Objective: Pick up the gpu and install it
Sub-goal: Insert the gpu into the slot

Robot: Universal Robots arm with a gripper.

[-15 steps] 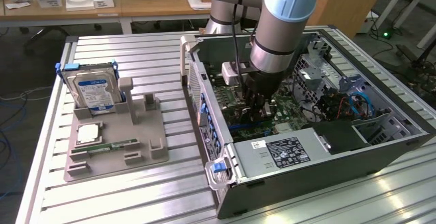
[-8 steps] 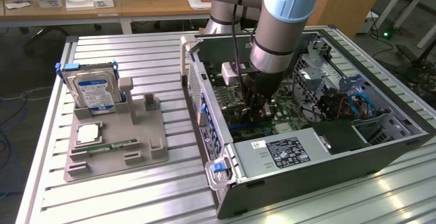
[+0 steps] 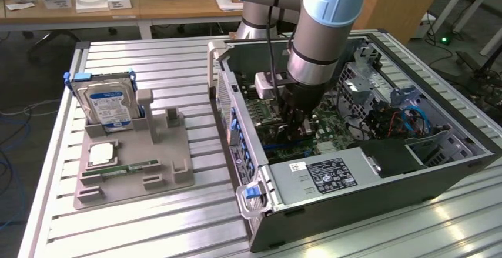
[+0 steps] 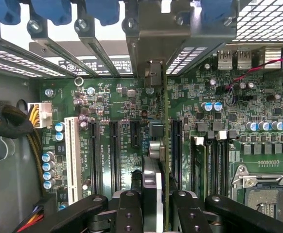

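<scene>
Gripper (image 4: 153,213) clamps the gpu (image 4: 165,145) edge-on, lowered inside the computer case (image 3: 368,193) above the motherboard (image 4: 107,107), not visibly seated.

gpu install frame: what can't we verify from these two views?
- Whether the gpu is seated in its slot: the wrist view has it edge-on, with the lower end behind the fingers.
- gpu in the exterior view: hidden behind the arm inside the computer case.
- Label text on the power supply, exterior view: too small.

slatted metal table (image 3: 157,70) bearing grey parts holder (image 3: 133,164) and open computer case (image 3: 439,170)
</scene>
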